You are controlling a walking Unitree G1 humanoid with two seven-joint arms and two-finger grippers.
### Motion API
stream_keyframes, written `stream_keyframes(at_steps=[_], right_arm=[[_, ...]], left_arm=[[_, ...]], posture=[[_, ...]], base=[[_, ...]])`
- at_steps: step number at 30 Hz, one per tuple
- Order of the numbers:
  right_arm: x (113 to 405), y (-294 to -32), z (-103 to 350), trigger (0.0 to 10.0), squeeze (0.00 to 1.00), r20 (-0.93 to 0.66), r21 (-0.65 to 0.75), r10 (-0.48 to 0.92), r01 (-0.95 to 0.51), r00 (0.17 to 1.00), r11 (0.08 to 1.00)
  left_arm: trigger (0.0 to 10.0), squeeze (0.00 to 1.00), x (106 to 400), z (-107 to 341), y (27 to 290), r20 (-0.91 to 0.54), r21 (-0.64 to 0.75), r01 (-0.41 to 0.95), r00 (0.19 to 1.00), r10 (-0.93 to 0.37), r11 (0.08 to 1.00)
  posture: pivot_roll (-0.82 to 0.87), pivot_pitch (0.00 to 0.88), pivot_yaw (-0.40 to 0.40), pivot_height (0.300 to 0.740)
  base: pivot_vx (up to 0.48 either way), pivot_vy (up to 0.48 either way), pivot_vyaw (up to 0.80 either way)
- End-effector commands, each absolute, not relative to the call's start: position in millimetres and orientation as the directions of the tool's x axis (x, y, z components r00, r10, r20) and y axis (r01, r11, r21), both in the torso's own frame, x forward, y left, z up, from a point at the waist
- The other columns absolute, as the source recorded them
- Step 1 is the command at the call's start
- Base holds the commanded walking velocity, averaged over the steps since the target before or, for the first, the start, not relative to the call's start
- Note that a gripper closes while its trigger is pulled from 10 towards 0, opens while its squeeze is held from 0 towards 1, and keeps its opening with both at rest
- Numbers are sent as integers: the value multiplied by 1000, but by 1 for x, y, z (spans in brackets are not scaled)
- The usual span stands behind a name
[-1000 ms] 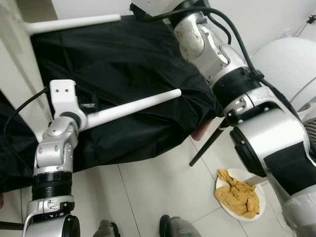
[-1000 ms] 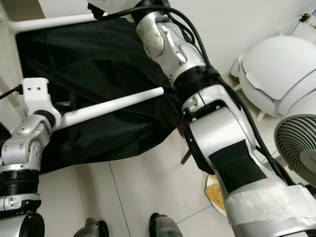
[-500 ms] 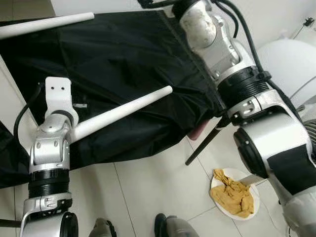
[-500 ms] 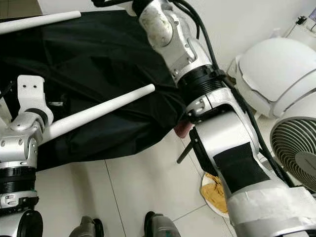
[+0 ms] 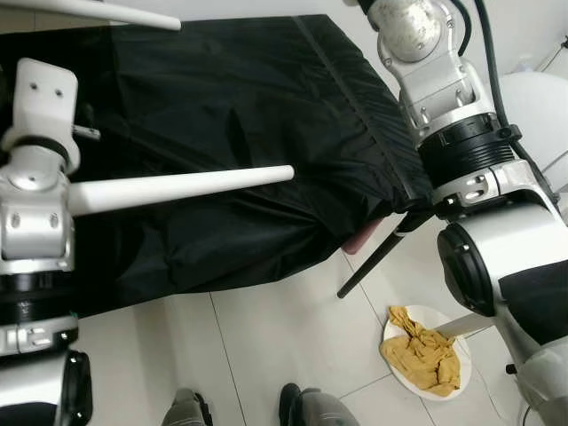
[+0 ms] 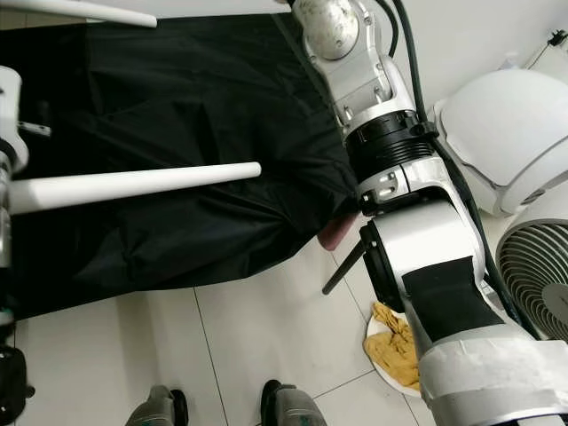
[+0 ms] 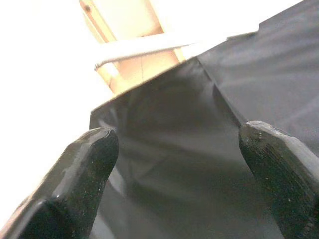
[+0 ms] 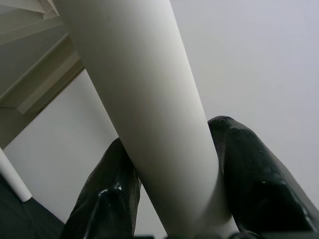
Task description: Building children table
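Observation:
A long white table leg (image 5: 186, 184) lies almost level across a black cloth (image 5: 231, 98), its free tip pointing right. Its other end disappears behind my left wrist (image 5: 35, 200). A second white leg (image 5: 98, 9) crosses the top left corner. In the left wrist view my left gripper (image 7: 182, 149) is open, with black cloth (image 7: 199, 164) ahead of it and a white leg (image 7: 149, 46) beyond. My right arm (image 6: 382, 124) reaches up out of the picture. Its gripper (image 8: 174, 164) is shut around a thick white leg (image 8: 144, 89).
A white plate (image 5: 461, 377) with a crumpled yellow cloth (image 5: 419, 351) lies on the tiled floor at the right. A thin black rod (image 5: 373, 262) slants out from under the cloth. A white domed appliance (image 6: 497, 133) and a fan (image 6: 541, 275) stand at the far right.
The view has shifted. My left arm has swung out to the left, and the middle white leg has dropped from a slant to nearly level. My right arm has also moved.

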State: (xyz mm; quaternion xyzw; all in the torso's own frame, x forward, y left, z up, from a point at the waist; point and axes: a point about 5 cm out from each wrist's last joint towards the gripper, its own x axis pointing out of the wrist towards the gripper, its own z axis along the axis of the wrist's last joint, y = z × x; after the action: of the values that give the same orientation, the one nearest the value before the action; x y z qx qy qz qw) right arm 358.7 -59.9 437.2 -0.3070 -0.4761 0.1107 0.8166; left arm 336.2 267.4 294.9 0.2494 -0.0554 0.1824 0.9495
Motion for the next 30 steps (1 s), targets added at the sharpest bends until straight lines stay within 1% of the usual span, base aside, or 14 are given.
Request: stream_keyframes(at_steps=[1,3,5,6,8,9,12,17,20,22,28,30], right_arm=[[372,-145,443,0,0,774,-230,100,131,625,964],[372,-148,442,0,0,769,-217,92,123,633,968],[375,-152,434,0,0,748,-179,71,97,660,979],[375,-152,434,0,0,748,-179,71,97,660,979],[378,-155,429,0,0,734,-149,56,79,677,986],[378,-155,429,0,0,734,-149,56,79,677,986],[379,-160,426,0,0,724,-79,17,58,690,995],[380,-163,423,0,0,718,-50,-2,55,696,997],[384,-166,415,0,0,687,9,-20,19,726,1000],[384,-166,412,0,0,679,22,-24,12,734,1000],[389,-161,395,0,0,640,63,-25,-20,768,998],[394,-159,382,0,0,600,107,-27,-47,800,993]], left_arm=[[10000,0,315,283,328,183,458,-623,765,618,635],[10000,0,315,292,330,205,460,-625,766,610,630],[10000,0,317,321,331,264,431,-645,759,595,631],[10000,0,317,321,331,264,431,-645,759,595,631],[10000,0,318,340,331,301,410,-654,755,582,636],[10000,0,318,340,331,301,410,-654,755,582,636],[10000,0,320,360,329,333,421,-653,757,562,629],[10000,0,322,375,329,337,429,-646,763,551,632],[10000,0,325,388,328,339,456,-630,776,532,628],[10000,0,327,391,327,337,461,-623,782,525,632],[10000,0,335,409,319,359,484,-598,802,478,639],[10000,0,341,427,311,377,480,-591,806,456,648]], posture=[[37,211,22,740],[37,211,22,740],[38,207,29,740],[38,207,29,740],[39,205,34,740],[39,205,34,740],[45,201,38,740],[52,202,46,740],[61,199,52,740],[61,199,52,740],[82,198,60,740],[94,197,61,740]], base=[[0,0,0],[0,0,0],[0,0,0],[0,0,0],[0,0,0],[0,0,0],[0,0,0],[0,0,0],[0,0,0],[0,0,0],[0,0,0],[0,0,0]])
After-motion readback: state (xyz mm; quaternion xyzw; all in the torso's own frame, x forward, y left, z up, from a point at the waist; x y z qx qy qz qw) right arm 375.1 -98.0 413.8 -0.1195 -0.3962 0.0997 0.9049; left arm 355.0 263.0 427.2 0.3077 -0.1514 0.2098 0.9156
